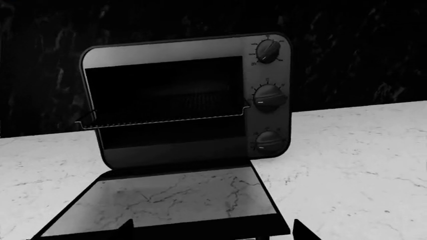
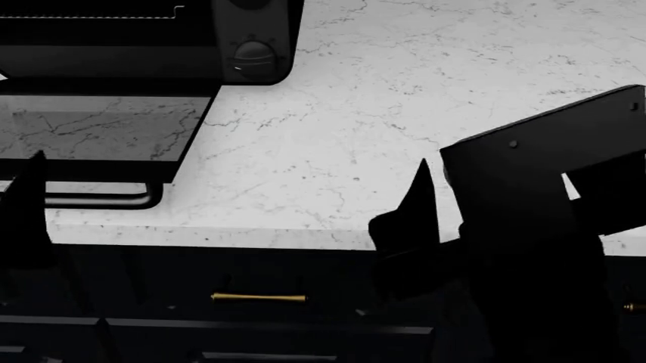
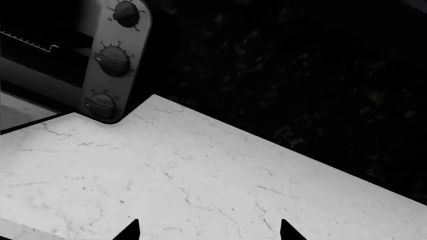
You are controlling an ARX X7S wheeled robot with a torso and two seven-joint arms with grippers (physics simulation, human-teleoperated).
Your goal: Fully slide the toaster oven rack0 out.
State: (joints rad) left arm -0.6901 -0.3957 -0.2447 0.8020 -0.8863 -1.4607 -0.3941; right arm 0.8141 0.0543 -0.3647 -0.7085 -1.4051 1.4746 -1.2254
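Observation:
The toaster oven (image 1: 267, 95) is a black box with three dials, standing on the white marble counter (image 1: 360, 165). Its glass door (image 1: 173, 200) lies folded down flat. The rack0 (image 1: 167, 120) shows as a pale wire edge with a small step, across the oven's opening. It also shows in the head view (image 2: 91, 15) and in the right wrist view (image 3: 27, 42). My left gripper (image 1: 213, 235) is open and empty, in front of the door's front edge. My right gripper (image 3: 208, 232) is open and empty over bare counter, to the right of the oven.
The door's tubular handle (image 2: 101, 201) juts toward the counter's front edge (image 2: 253, 238). A dark marbled wall (image 3: 300, 75) stands behind the counter. A drawer with a brass handle (image 2: 257, 297) sits below. One left finger (image 2: 30, 219) and one right finger (image 2: 416, 212) show.

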